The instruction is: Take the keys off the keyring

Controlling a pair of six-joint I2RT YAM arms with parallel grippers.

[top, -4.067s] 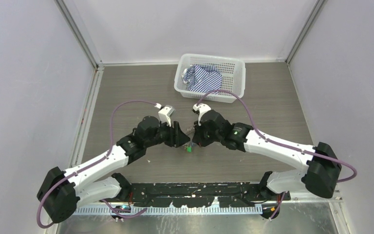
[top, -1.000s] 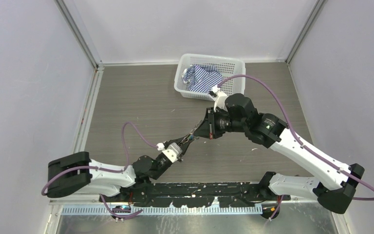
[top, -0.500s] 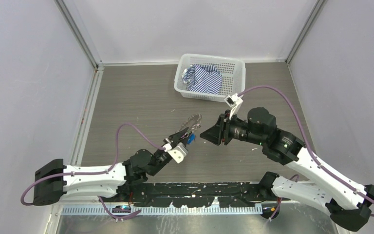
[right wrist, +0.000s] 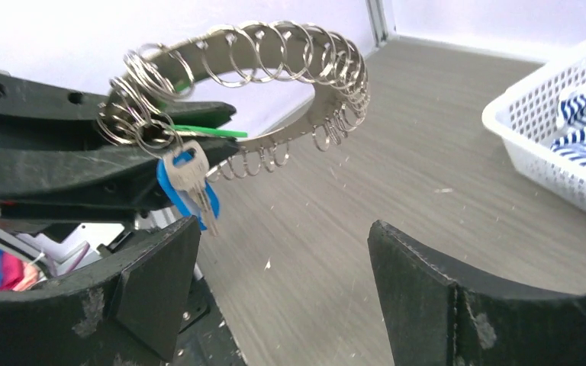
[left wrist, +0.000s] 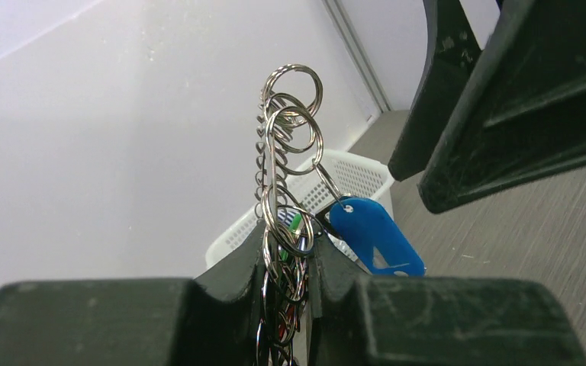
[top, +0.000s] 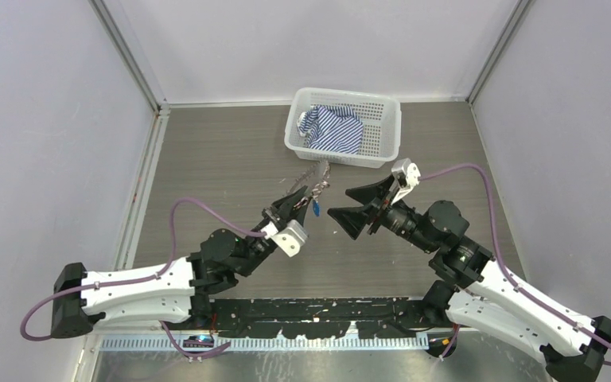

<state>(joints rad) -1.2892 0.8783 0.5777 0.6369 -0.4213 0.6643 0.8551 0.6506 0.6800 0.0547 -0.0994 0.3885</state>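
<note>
silvery metal is gleaming where the keyring (top: pixel 315 177) is being held up off the desk (top: pixel 223 159), near the middle of it. the hoop is sticking out forward and upward from the left claw (top: pixel 297 200), and its far end is pointing toward the white plastic basket (top: pixel 394 127) at the back of the desk. many small split rings (right wrist: pixel 275 53) are hanging all along the band of the hoop.

the left claw is squeezing nearly closed on the near part of the keyring. in the left wrist view its fingers (left wrist: pixel 229 286) are pressing in from both sides on a bunch of those rings. a thin green tag (right wrist: pixel 206 131) is showing between them.

a silvery key (top: pixel 316 208), with a separate blue plastic tag, is dangling from one small ring just beside the left claw's tips. it is hanging free in the air, not touching the desk.

the right claw (top: pixel 355 208) is standing to the right of the keyring with its jaws spread wide. it is facing the hoop and the silvery key, gripping nothing and touching neither.

a blue-and-white striped cloth (top: pixel 332 127) is lying bunched inside the basket.
</note>
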